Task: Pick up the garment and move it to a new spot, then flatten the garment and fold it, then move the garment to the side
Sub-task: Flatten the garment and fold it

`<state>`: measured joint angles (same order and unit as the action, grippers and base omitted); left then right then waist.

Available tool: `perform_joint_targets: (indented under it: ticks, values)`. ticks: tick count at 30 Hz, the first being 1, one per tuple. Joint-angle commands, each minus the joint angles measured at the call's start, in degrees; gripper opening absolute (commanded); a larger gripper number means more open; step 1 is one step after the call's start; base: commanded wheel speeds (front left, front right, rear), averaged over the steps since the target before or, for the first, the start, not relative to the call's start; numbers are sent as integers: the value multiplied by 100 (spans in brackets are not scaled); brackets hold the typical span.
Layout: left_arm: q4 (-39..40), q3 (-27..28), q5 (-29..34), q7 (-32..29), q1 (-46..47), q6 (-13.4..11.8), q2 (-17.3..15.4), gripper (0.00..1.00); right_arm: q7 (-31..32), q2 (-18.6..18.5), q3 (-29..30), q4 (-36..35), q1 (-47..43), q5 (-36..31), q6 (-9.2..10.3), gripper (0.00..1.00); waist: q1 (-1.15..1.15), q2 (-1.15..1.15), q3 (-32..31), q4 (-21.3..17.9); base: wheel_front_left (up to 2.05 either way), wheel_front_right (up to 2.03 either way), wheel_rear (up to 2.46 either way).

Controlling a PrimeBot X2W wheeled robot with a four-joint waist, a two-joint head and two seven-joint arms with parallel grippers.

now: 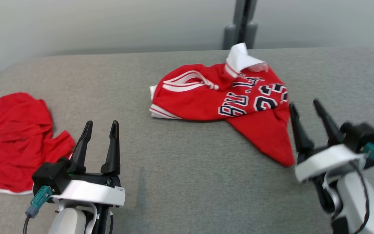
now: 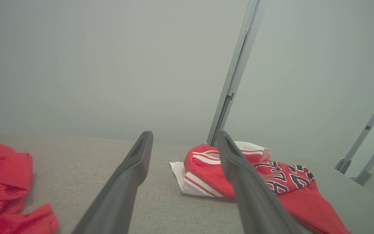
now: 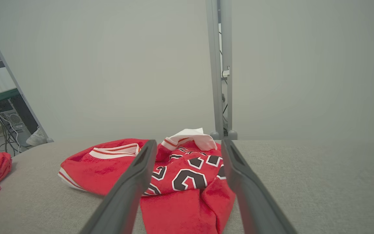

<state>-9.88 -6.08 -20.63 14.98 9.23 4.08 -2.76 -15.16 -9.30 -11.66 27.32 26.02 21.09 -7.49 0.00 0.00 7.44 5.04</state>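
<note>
1. Head view: I see the red jersey crumpled on the grey bench, about mid-width and near the far edge. A white flap stands up at its far side, and one red corner trails toward the near right. My right gripper sits just beside that corner, fingers spread with nothing between them. My left gripper is at the near left, fingers also apart and empty, beside a second red garment heaped at the left edge. A grey post rises behind the far edge.
2. Left wrist view: the left gripper stands wide apart. The jersey lies ahead and to the right, and the second garment is at the left.
3. Right wrist view: the right gripper is spread and frames the jersey's numerals. The jersey lies below the post.
</note>
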Motion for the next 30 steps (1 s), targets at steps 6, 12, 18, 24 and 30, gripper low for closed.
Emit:
perform_joint_targets:
  ticks: [6,12,18,24,30]
  values:
    - [32,40,55,19,-94,64,-25,100,-10,243,-174,-327,-855,-243,0,100,0,0,-122,-410,0,0,0]
    - [-24,-6,97,19,-22,118,-26,100,215,194,-257,221,-878,-1003,0,100,0,0,5,-236,0,0,0]
    - [-51,-23,117,19,19,138,-22,100,325,243,-63,869,-710,-1473,0,100,0,0,121,78,0,0,0]
    - [-11,-33,51,19,22,150,-23,100,363,139,175,1637,-470,-2094,0,100,0,0,217,316,0,0,0]
    - [-35,-12,40,19,9,104,-21,100,226,243,601,2113,-202,-2444,1,0,0,0,211,335,0,0,0]
